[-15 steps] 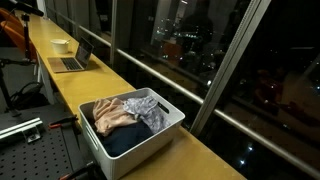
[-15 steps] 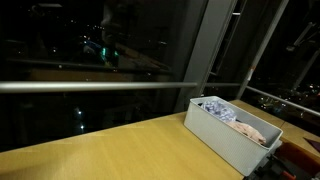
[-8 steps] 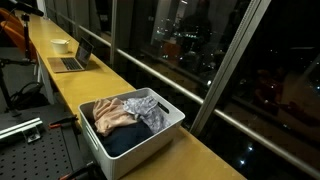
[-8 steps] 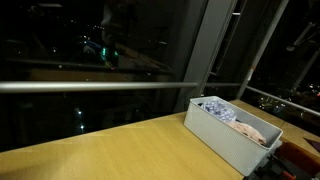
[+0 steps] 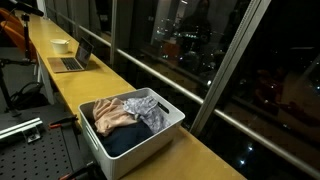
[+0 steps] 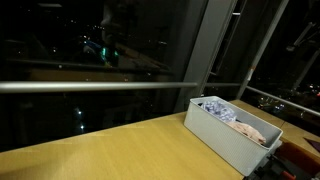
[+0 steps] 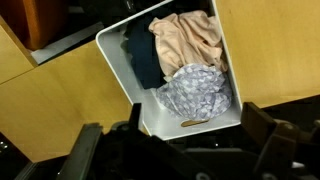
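Gripper (image 7: pixel 178 150) hovers wide above bin (image 7: pixel 150 115) rim; clothes (image 7: pixel 185 45) inside.

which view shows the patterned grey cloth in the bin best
The wrist view: it looks straight down into the bin, so the patterned grey cloth shows whole. Both exterior views show it small and at a slant.

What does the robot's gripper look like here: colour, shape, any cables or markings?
In the wrist view the gripper is black and blurred. It has two broad, blocky fingers joined by a dark body. No cables or markings can be made out. Neither exterior view shows the arm.
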Motion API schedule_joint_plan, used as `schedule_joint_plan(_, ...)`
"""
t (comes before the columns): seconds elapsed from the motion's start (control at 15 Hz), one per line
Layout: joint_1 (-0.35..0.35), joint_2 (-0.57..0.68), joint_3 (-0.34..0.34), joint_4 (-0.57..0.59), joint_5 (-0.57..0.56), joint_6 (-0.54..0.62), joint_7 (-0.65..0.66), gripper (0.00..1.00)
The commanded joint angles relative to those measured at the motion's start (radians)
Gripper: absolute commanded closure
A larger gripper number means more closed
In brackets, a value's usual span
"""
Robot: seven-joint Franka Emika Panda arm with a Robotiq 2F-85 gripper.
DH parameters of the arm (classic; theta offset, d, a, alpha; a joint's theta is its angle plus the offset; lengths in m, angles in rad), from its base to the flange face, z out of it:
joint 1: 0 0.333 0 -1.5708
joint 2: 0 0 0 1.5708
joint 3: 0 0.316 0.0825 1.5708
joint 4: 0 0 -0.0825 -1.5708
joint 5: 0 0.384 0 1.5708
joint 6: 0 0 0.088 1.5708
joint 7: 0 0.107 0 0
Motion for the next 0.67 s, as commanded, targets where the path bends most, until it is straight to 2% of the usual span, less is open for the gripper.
schedule_joint_plan(0.0, 0.018, 0.002, -0.015, 0.002, -0.008, -0.003, 0.007, 0.00)
schedule_joint_plan(0.33, 0.022, 0.042, -0.018, 0.033, -0.036, 0.040, -0.031, 0.00)
schedule_joint_plan(0.6, 0.019, 0.111, -0.029, 0.034, -0.068, 0.192, -0.062, 0.00)
